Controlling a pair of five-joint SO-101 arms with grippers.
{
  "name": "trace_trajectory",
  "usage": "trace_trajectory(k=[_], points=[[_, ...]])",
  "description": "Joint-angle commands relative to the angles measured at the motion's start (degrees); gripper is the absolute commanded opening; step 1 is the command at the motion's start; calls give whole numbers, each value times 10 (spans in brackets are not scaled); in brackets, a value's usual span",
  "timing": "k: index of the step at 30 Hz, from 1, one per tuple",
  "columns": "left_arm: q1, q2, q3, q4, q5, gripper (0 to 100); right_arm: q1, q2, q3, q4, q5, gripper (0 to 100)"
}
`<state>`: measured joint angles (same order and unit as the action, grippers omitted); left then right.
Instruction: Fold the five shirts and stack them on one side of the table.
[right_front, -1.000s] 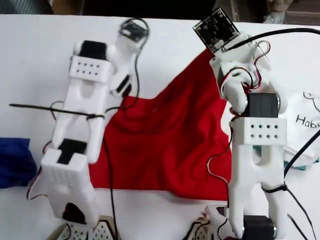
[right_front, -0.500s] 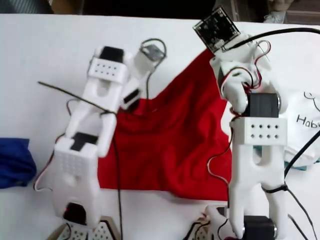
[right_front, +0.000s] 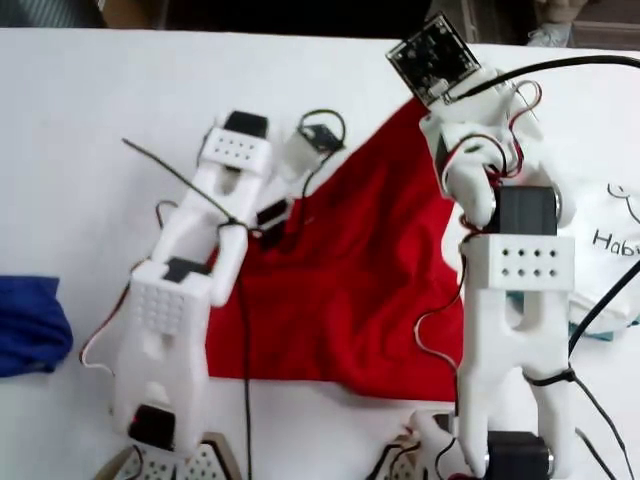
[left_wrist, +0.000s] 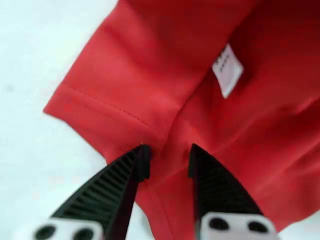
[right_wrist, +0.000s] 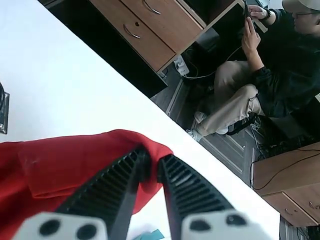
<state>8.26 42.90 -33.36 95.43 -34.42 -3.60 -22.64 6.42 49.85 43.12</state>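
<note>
- I count three shirts on the tabletop (right_front: 100, 100): one blue, one red and one white. There are two arms, one on each side of the red shirt.
- The blue shirt (right_front: 30, 325) lies bunched at the far left edge of the high view, well apart from the other shirts.
- The left arm (right_front: 185, 300) stretches over the left border of the red shirt.
- The left arm's fingers (left_wrist: 120, 190) are spread with a gap between the tips. Both tips are down on the red cloth, just beside a stitched hem, and they pinch nothing.
- The red shirt (right_front: 350, 270) lies spread in the middle of the tabletop, between the two arms, with wrinkles across it. One white label (left_wrist: 227, 70) shows on its cloth.
- The far right corner of the red shirt is raised off the tabletop, toward the head of the right arm (right_front: 515, 290).
- The right arm's fingers (right_wrist: 115, 185) are almost pressed together and pinch this raised corner of the red shirt between their tips.
- The white shirt (right_front: 610, 235), with dark print on it, lies at the right edge, partly behind the right arm.
- A bit of teal cloth (right_front: 605, 328) shows under the near edge of the white shirt. I cannot tell if it is another shirt.
</note>
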Motion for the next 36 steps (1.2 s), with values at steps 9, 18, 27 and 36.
trace_trajectory(k=[9,18,27,36], points=[[1,10,-25,-25,-4,158,2,0,-4,-14,-2,21],[0,13,-41,-25,-4,157,2,0,-4,-14,-2,21],[0,47,-40,-22,-4,49,2,0,-4,-14,-2,21],[4,65,-55,-5,-4,116,2,0,-4,-14,-2,21]])
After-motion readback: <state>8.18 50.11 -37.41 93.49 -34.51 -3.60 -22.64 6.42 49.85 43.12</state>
